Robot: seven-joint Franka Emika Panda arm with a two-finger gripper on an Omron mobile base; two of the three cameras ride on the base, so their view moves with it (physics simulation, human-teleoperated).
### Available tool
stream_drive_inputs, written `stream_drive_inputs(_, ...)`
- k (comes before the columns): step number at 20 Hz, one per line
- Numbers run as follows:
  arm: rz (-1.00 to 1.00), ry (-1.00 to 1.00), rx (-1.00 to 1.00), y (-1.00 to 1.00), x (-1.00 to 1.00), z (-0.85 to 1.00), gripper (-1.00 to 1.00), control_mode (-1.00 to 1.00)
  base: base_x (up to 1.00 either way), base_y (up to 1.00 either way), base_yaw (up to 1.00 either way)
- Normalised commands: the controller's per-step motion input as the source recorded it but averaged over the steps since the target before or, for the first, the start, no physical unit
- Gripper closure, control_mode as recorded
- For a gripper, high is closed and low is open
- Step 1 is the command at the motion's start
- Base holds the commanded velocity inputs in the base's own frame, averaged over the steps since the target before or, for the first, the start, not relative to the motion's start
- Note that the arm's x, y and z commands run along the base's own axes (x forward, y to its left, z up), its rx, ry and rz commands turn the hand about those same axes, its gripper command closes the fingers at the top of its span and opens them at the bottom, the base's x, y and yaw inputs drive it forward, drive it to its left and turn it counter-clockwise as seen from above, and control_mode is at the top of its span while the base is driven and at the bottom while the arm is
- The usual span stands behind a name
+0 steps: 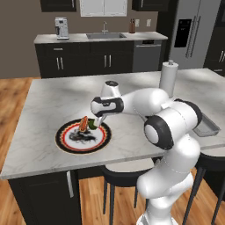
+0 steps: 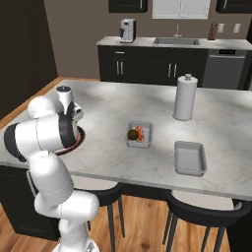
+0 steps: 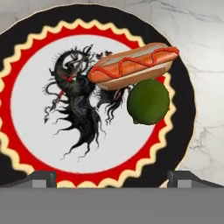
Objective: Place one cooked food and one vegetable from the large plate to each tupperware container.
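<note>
The gripper (image 1: pixel 100 121) hangs open over the right side of the plate (image 1: pixel 70 145), holding nothing. A hot dog (image 3: pixel 133 65) lies on the plate, a round green vegetable (image 3: pixel 148 101) touching it. One tray (image 2: pixel 145 139) already holds food; the other tray (image 2: pixel 190 158), to its right, is bare.
</note>
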Motion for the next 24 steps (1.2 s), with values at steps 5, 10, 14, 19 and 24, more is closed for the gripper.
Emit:
stream_drive_inputs(5, 0.03, 0.1, 0.0, 0.21, 0.31, -0.06, -1.0, -1.0, 0.0, 0.0, 0.0)
stream_drive_inputs(10, 0.0, 0.11, 0.0, 0.11, 0.27, -0.11, -1.0, -1.0, 0.0, 0.0, 0.0)
stream_drive_inputs(14, 0.01, 0.03, 0.0, 0.0, 0.2, -0.17, -1.0, -1.0, 0.0, 0.0, 0.0)
stream_drive_inputs(19, 0.01, 0.02, 0.0, 0.0, 0.14, -0.23, -1.0, -1.0, 0.0, 0.0, 0.0)
stream_drive_inputs(24, 0.0, 0.01, 0.0, 0.03, 0.04, -0.24, -1.0, -1.0, 0.0, 0.0, 0.0)
